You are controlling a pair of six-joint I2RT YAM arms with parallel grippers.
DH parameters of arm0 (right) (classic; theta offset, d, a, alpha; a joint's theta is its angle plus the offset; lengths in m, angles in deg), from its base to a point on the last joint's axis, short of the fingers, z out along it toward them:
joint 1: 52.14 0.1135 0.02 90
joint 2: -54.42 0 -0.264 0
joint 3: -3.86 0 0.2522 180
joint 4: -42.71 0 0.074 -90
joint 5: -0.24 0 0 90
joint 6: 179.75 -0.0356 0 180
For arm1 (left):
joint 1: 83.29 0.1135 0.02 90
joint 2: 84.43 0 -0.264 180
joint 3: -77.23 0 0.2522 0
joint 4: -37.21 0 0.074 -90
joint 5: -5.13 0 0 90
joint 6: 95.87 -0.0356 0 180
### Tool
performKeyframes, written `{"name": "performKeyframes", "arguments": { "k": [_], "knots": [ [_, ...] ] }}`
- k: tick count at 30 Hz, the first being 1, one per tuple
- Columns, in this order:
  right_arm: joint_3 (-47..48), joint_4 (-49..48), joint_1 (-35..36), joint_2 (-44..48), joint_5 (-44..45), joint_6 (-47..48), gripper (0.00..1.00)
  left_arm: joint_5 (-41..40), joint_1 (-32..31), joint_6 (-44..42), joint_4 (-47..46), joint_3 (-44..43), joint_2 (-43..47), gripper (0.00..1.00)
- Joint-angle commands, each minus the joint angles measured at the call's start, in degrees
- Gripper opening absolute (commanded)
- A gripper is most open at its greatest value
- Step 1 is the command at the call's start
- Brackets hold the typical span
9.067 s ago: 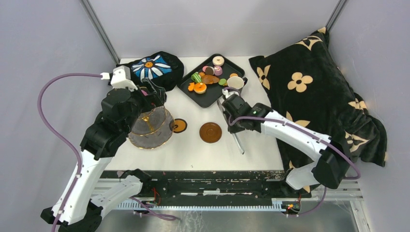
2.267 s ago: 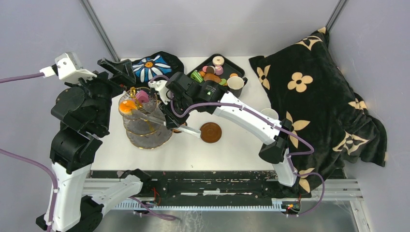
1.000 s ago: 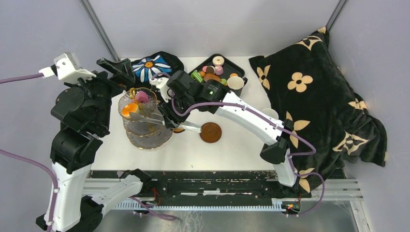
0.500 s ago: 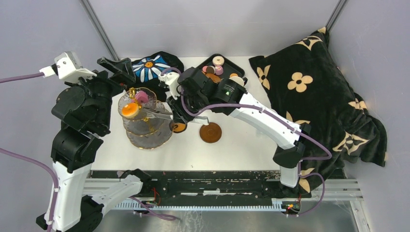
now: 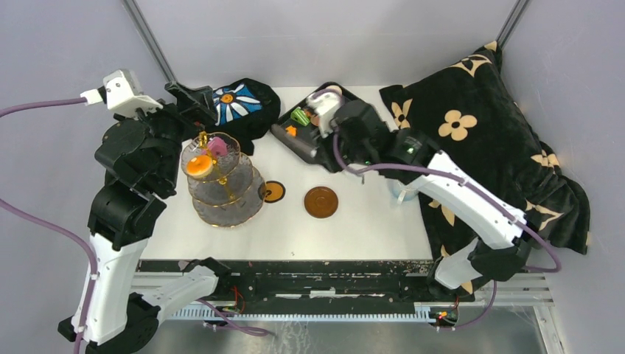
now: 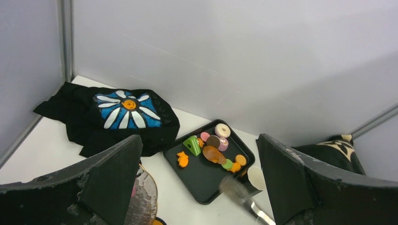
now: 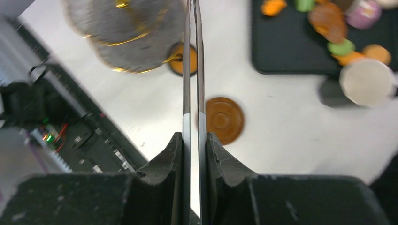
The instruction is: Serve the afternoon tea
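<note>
A: L gripper point(image 6: 199, 140) hangs high, jaws wide, nothing btwn them. Below it there's the black rectangular tray point(image 6: 202, 185) w/ small toy pastries point(image 6: 213, 154).

B: R gripper point(image 7: 193, 140) is clamped on thin metal tongs point(image 7: 186, 93). Blades nearly together, tips run off frame, so can't tell if they carry anything.

A: Front-left stands the clear gold-trimmed three-tier glass stand point(image 5: 221, 195), w/ a round orange pastry point(image 5: 197, 167) & pink one point(image 5: 216, 147) on its top tier.

B: And a brown round saucer point(image 5: 321, 201) on the white table point(image 5: 368, 221), apart from the stand; a smaller saucer point(image 5: 273, 191) just beside its base.
</note>
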Motion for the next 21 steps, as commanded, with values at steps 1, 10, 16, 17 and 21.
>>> {"name": "performKeyframes", "arguments": {
  "k": [1,10,16,17,21],
  "knots": [
    [-6.9,-6.9,-11.1,3.7,2.7,-3.2,0.05,4.0,-0.2,-1.5,-2.7,0.0,-1.0,0.99],
    [-3.7,-8.1,-19.5,-10.7,-4.0,-1.6,0.16,7.6,-0.2,-3.1,-2.4,-0.3,-2.4,0.99],
    [9.0,-7.0,-21.6,-25.8,-4.6,-0.7,0.23,11.8,-0.1,-3.3,-4.3,2.4,-1.0,0.99],
    [11.3,-6.8,-21.8,-27.9,-4.2,-0.6,0.23,11.6,-0.1,-3.5,-4.2,2.3,-1.0,0.99],
    [20.5,-5.3,-22.4,-35.4,-1.9,-0.2,0.26,10.7,-0.2,-4.8,-4.2,2.3,-1.2,0.99]
  ]
}}
